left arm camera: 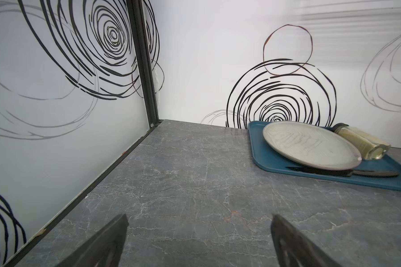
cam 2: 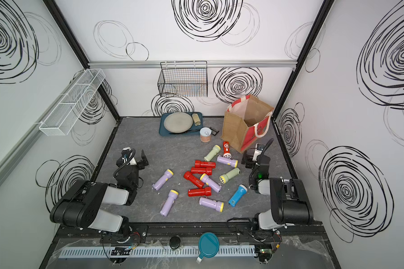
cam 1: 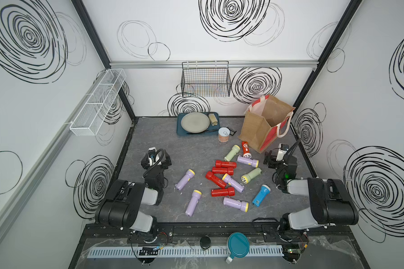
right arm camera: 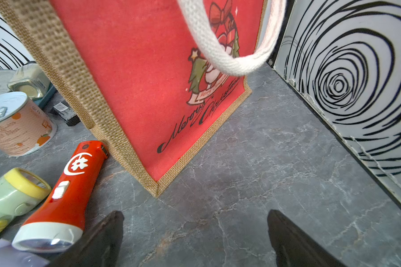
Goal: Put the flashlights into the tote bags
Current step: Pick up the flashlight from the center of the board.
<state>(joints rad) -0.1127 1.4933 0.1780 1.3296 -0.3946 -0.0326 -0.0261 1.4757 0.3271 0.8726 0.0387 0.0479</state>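
**A:** Where are the flashlights (cam 1: 222,192)?

**B:** 13 lie loose on the worktop (cam 1: 154,137), most in a heap at the middle: 5 lilac, 4 red, 2 pale green, 1 blue, 1 orange-red.

**A:** And the tote bag (cam 1: 257,130)?

**B:** It stands upright in the far right corner with its mouth open. The orange-red flashlight (right arm camera: 72,182) lies with its tail just beside the bag's base.

**A:** The pincers?

**B:** The left pincer (left arm camera: 199,222) is spread wide over bare worktop on the left and holds nothing. The right pincer (right arm camera: 195,215) is spread just as wide and is empty. It faces the bag's red panel.
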